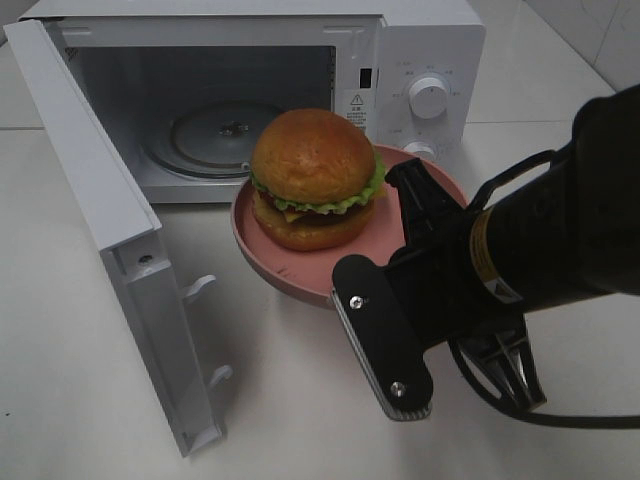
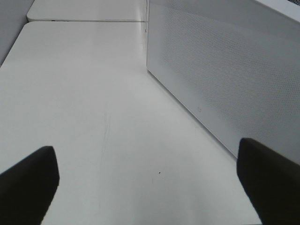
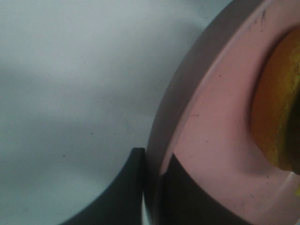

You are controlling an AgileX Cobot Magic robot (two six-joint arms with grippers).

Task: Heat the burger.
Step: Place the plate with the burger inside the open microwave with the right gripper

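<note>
R gripper (image 3: 152, 164) was clamped on plate (image 1: 290, 275) rim, L gripper (image 2: 147, 183) gaped empty; that thin edge hold could let plate tip & burger (image 1: 313, 175) slide off.

A white table (image 1: 300, 400) carries a white microwave (image 1: 420, 60), standing directly on it with its door (image 1: 110, 230) swung open. A seam (image 1: 530, 122) crosses the tabletop right of the microwave.
</note>
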